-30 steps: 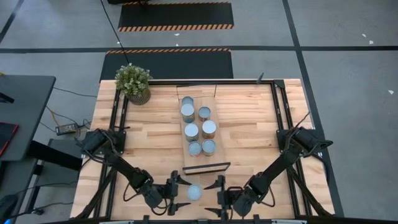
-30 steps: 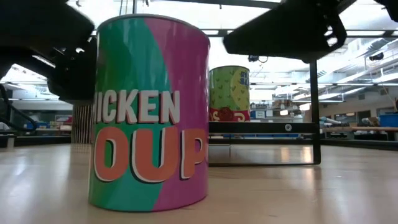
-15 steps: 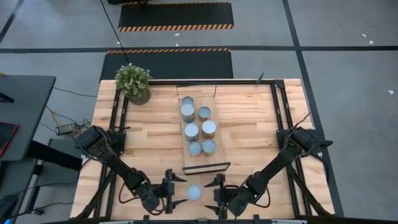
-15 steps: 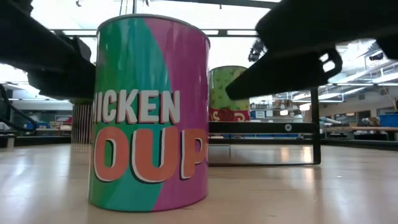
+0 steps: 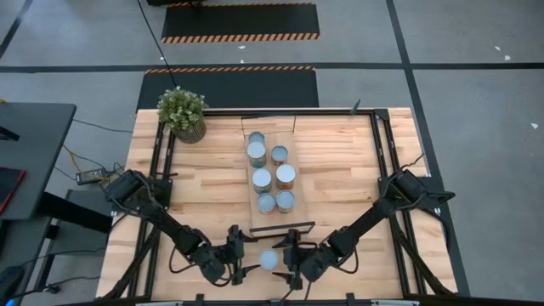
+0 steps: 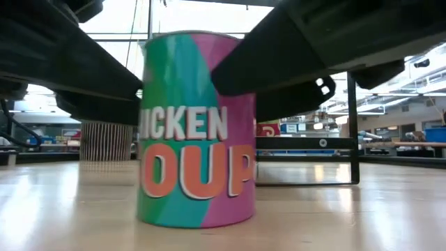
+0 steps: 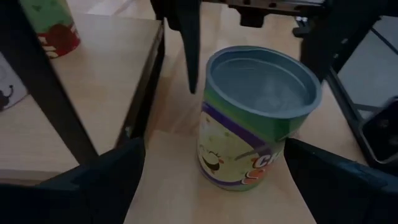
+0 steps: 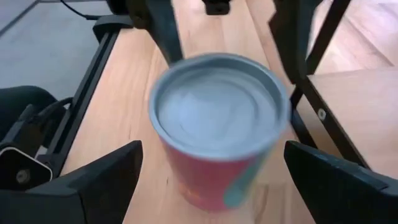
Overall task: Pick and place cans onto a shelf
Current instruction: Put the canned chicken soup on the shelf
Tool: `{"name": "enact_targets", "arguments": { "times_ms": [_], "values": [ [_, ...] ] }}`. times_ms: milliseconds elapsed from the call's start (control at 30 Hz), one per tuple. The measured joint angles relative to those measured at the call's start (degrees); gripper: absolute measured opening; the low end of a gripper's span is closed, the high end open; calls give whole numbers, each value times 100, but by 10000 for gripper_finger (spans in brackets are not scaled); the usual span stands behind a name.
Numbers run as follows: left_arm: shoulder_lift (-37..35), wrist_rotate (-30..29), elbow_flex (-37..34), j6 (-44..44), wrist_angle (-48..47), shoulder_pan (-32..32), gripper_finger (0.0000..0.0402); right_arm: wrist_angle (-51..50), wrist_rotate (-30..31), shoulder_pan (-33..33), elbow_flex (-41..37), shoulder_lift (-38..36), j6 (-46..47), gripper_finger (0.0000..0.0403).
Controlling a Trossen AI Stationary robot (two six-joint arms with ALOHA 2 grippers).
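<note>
High view shows one loose can (image 5: 269,259) standing upright on the wooden table (image 5: 340,178) near the front edge, just in front of the near end of the shelf (image 5: 281,228), with both dark arms reaching in at it from either side. From where I stand, the left gripper (image 5: 240,255) sits just left of this can and the right gripper (image 5: 291,257) just right of it, each with its fingers spread wide, so the can stands between the two of them; I cannot tell whether any finger actually touches it. The low view puts the same can (image 6: 196,132) up close, a green and pink label reading as chicken soup, its base flat on the table, with dark arm parts hanging over it on both sides. In the left wrist view the can (image 7: 255,118) stands between that gripper's own two spread fingers (image 7: 87,186), its grey rimmed top facing up. The right wrist view shows it (image 8: 217,130) likewise between the right gripper's parted fingers (image 8: 93,180), sides reddish from that angle. Back on the shelf, seven other cans (image 5: 270,174) stand upright in two short rows along the light board. A potted plant (image 5: 183,112) sits at the far left corner of the table, well apart from everything else
</note>
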Motion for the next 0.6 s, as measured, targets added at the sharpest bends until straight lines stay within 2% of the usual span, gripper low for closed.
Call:
{"name": "enact_targets", "arguments": {
  "times_ms": [300,600],
  "values": [
    [0,8,0,1,9,89,389,99,-248,-249,0,0,-129,391],
    [-50,-247,-1,-10,-24,-69,389,397,-399,-263,0,-2,-126,313]
  ]
}}
